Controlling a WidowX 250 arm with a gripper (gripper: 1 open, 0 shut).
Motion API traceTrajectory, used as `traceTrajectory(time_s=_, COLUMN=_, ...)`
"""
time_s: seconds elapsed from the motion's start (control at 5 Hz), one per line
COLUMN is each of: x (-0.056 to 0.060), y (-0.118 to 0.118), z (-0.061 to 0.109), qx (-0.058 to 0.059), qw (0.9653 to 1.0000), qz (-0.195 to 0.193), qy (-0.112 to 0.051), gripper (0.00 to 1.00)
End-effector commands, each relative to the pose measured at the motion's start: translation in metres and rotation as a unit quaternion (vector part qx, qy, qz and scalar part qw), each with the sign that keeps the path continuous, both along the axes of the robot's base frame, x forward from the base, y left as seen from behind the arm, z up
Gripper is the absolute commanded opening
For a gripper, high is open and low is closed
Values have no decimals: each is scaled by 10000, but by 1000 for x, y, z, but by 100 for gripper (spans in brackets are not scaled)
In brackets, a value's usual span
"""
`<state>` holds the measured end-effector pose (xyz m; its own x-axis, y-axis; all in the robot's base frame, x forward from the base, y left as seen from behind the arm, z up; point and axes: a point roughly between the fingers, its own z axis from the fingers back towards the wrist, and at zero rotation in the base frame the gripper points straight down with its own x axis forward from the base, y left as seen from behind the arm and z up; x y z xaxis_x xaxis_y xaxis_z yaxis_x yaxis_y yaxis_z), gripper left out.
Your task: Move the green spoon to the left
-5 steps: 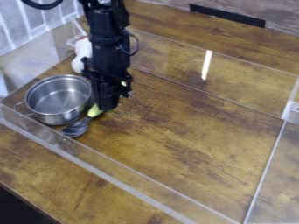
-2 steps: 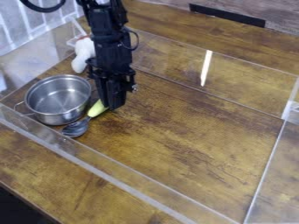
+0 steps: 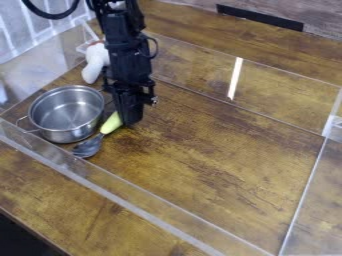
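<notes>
The green spoon (image 3: 110, 125) lies on the wooden table right beside the steel pot (image 3: 67, 112). Its yellow-green handle points up and to the right, and its small metal bowl (image 3: 87, 147) rests in front of the pot. My black gripper (image 3: 124, 119) points almost straight down. Its fingertips are together, down at the far end of the handle and covering that end. The spoon is flat on the table, and I cannot tell whether the fingers pinch it.
A clear plastic wall (image 3: 147, 215) fences the work area in front and on the left, close to the pot. A white object (image 3: 91, 66) stands behind the arm. Bare wood (image 3: 227, 150) stretches to the right of the spoon.
The arm has tipped slightly over the handle's end. The spoon and the pot lie where they were.
</notes>
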<state>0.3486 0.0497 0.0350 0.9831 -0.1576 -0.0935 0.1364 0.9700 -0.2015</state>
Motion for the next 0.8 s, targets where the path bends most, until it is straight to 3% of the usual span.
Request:
traceTrajectory(time_s=0.0, x=1, y=5, z=25, qx=10, qw=9984, qz=476, qy=-320, gripper=0)
traceTrajectory(time_s=0.4, x=9, y=6, z=44, qx=-57, qw=9984, qz=424, qy=-367, gripper=0)
traceTrajectory(time_s=0.6, x=6, y=10, z=45, qx=-48, qw=9993, qz=137, qy=-334, gripper=100)
